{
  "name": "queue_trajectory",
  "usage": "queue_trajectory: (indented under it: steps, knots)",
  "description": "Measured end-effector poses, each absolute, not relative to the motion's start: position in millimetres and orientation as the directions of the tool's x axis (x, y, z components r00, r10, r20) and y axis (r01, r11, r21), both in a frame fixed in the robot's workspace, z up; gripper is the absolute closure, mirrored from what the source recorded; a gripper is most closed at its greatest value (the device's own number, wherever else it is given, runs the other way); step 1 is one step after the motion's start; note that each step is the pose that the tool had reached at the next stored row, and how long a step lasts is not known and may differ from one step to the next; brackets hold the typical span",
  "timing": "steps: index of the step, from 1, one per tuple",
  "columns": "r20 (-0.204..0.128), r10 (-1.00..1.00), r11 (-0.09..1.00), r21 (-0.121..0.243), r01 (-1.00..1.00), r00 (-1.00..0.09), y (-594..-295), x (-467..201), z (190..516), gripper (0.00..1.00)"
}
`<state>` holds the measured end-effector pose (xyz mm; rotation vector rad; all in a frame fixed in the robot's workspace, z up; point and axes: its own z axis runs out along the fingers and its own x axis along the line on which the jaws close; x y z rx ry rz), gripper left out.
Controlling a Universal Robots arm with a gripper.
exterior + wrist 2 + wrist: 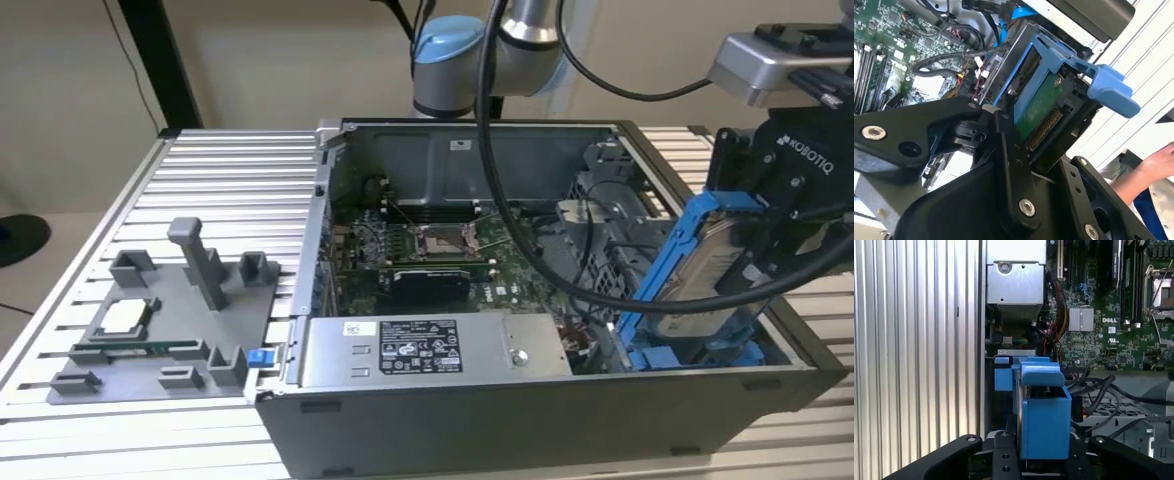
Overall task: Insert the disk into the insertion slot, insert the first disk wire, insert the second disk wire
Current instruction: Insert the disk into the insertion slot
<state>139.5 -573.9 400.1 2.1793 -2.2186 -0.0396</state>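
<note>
The gripper [742,262] has its jaws shut tight on the disk [697,292], holding its blue frame. The disk leans between the jaws. Its low end reaches down to the insertion slot [607,250], just under the jaws, inside the PC case [534,425].

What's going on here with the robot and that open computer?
A robot arm's pincer is shut on the disk in its blue carrier, holding it tilted inside the open PC case, at the exterior view's right. The disk's lower end is down at the insertion slot, but it is not seated: its upper end sticks up above the case.
</note>
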Motion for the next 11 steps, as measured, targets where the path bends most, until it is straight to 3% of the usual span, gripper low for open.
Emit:
queue_trajectory:
  steps: [11]
  knots:
    - [0.0, -1.0, 0.018, 0.041, -0.999, -0.018, -574.0, 141.1, 383.7, 1.0]
